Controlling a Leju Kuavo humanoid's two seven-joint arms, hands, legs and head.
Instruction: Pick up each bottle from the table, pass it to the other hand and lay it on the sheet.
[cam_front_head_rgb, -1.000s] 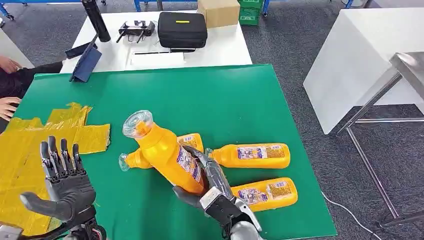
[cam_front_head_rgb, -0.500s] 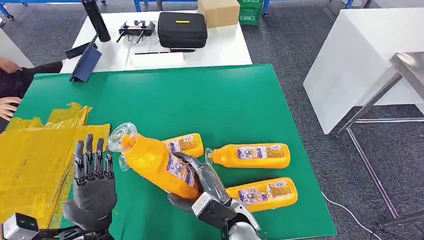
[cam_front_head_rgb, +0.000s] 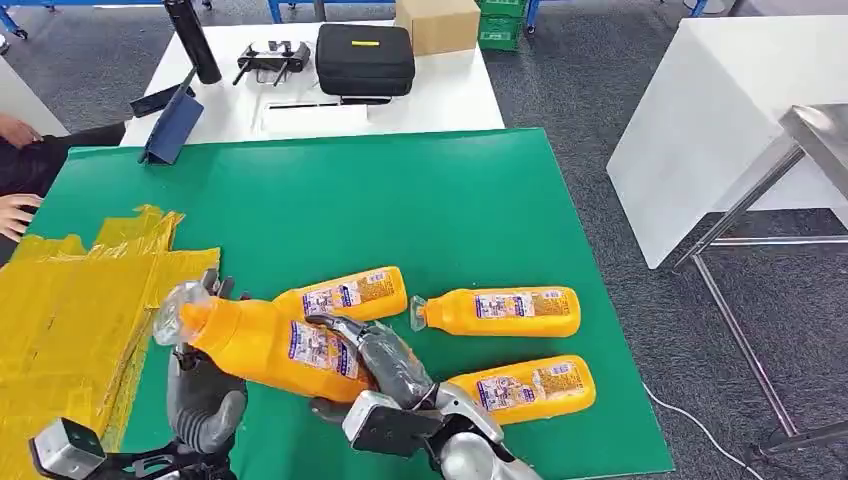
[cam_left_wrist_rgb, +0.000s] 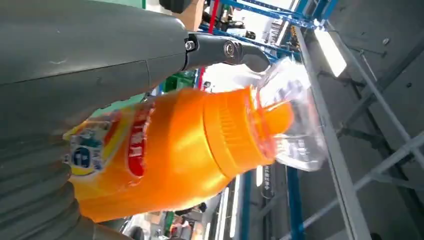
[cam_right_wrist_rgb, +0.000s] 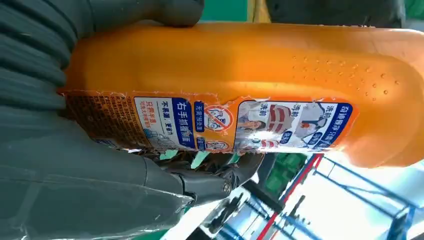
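Observation:
My right hand (cam_front_head_rgb: 385, 375) grips an orange bottle (cam_front_head_rgb: 270, 345) by its lower half and holds it tilted well above the green table (cam_front_head_rgb: 400, 200). Its clear cap (cam_front_head_rgb: 180, 312) points left toward the yellow sheet (cam_front_head_rgb: 70, 310). My left hand (cam_front_head_rgb: 205, 400) is under the bottle's neck, palm against it and fingers (cam_front_head_rgb: 212, 285) still upright behind it. The left wrist view has the bottle (cam_left_wrist_rgb: 175, 150) lying across that palm. The right wrist view shows the labelled bottle (cam_right_wrist_rgb: 240, 65) in my right hand's grasp. Three more orange bottles (cam_front_head_rgb: 345, 293) (cam_front_head_rgb: 500, 311) (cam_front_head_rgb: 530, 387) lie on the table.
A person's hand (cam_front_head_rgb: 15, 215) rests at the table's left edge beside the sheet. Behind the green table stands a white one with a black case (cam_front_head_rgb: 365, 58), a cardboard box (cam_front_head_rgb: 437, 22), a black cylinder (cam_front_head_rgb: 192, 40) and a blue stand (cam_front_head_rgb: 172, 122). Another white table (cam_front_head_rgb: 720, 110) stands at the right.
My right hand has tipped the bottle down and carried it left. My left hand has moved right from over the sheet to under the bottle's neck.

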